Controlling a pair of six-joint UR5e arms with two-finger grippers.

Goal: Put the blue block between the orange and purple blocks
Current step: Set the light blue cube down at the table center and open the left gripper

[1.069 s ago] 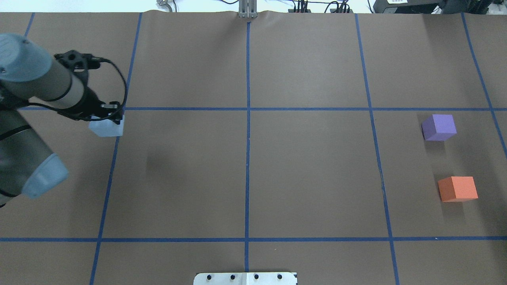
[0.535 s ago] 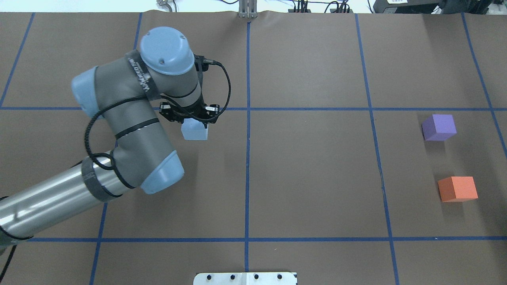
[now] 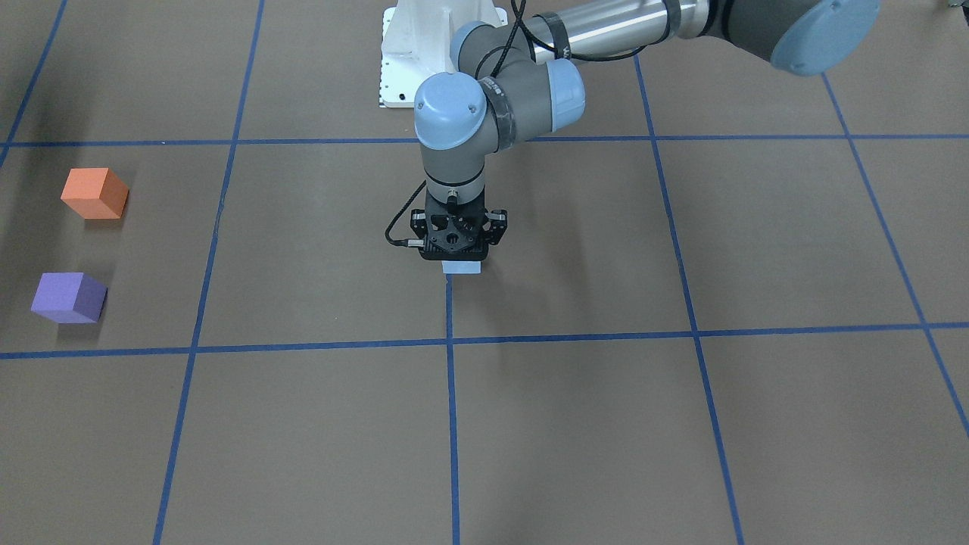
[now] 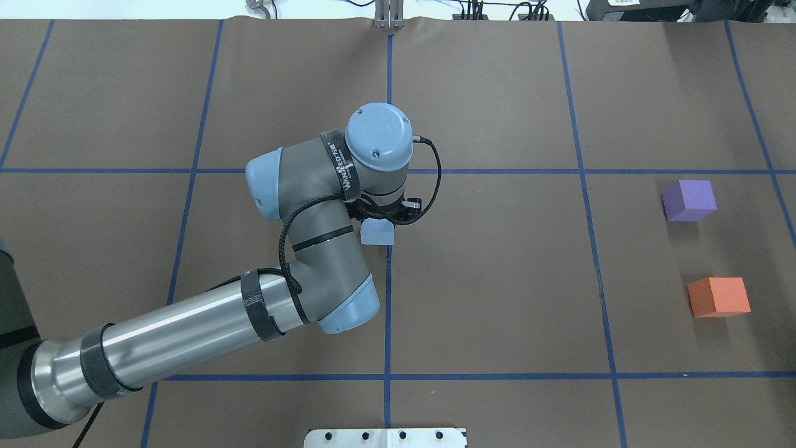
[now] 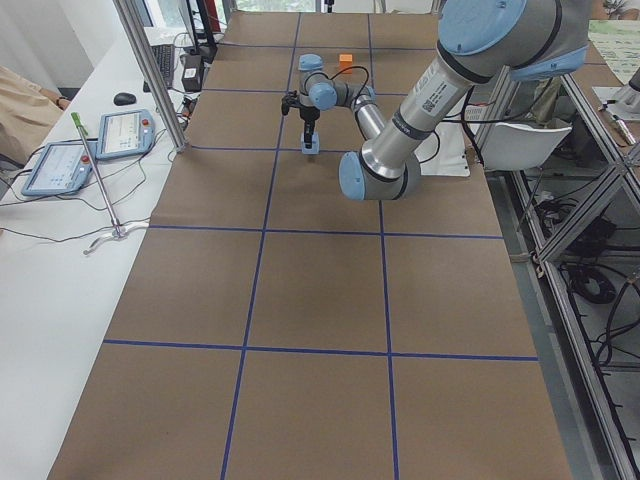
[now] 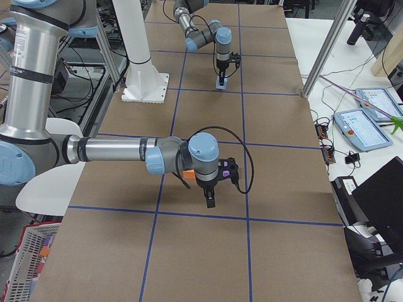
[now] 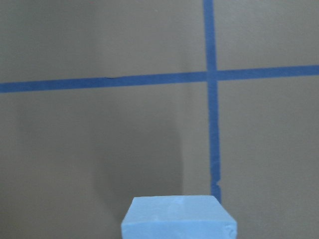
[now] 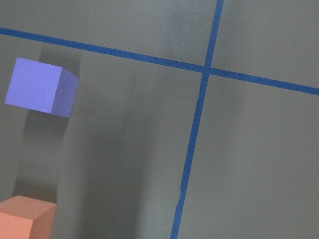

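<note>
- left claw (image 4: 382, 219) is clamped on the blue block (image 4: 378, 234), about over the tabletop's (image 4: 497, 298) centre line
- the target gap lies well off to the robot's right of that claw
- purple block (image 4: 689, 200) sits farther out and orange block (image 4: 718, 297) nearer the robot, so the gap between them runs fore-aft
- right claw (image 6: 210, 200) shows only in a side view, so can't tell if it's open or closed; its wrist cam sees both blocks, so it's probably the nearer arm

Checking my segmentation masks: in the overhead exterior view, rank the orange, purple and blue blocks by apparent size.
1. orange block and purple block: about alike, so not ranked.
2. blue block: smallest as seen, though partly hidden.
</note>
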